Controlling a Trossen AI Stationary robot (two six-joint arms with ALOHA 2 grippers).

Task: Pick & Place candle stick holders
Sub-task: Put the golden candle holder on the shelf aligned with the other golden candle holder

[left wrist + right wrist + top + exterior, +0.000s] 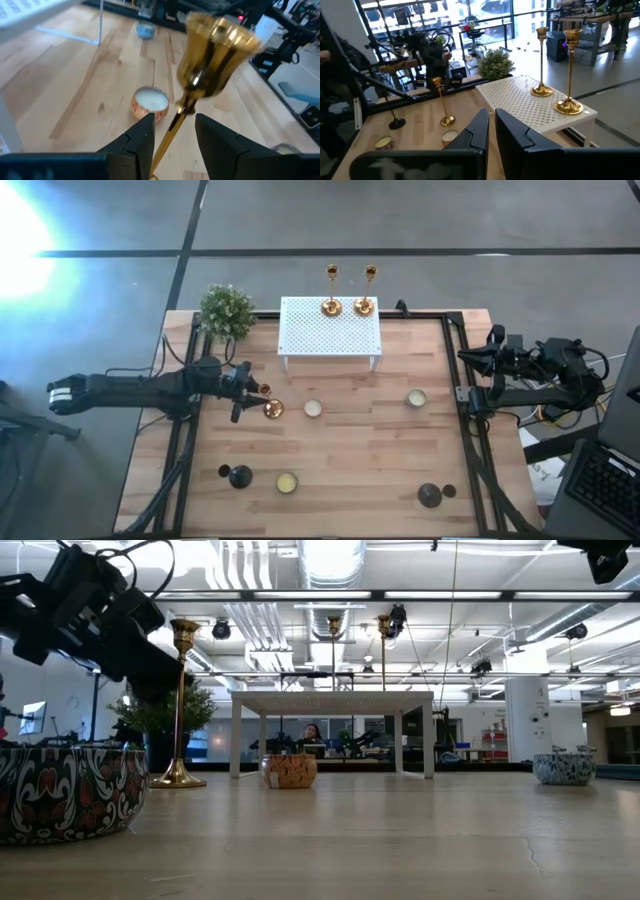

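Closest in my left wrist view, the gold candlestick [212, 60] stands between the left gripper [172, 135] fingers — spread, not touching it. Overhead, its base sits beside a candle tin [313, 408]; the right gripper [491, 127], nearly closed, waits at the table's right edge.

gold candlestick [210, 65] base cut off, cup blurred

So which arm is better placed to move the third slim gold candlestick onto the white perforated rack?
Left. The left gripper is open around the slim gold candlestick, fingers either side of its stem. The right gripper waits at the table's right edge.
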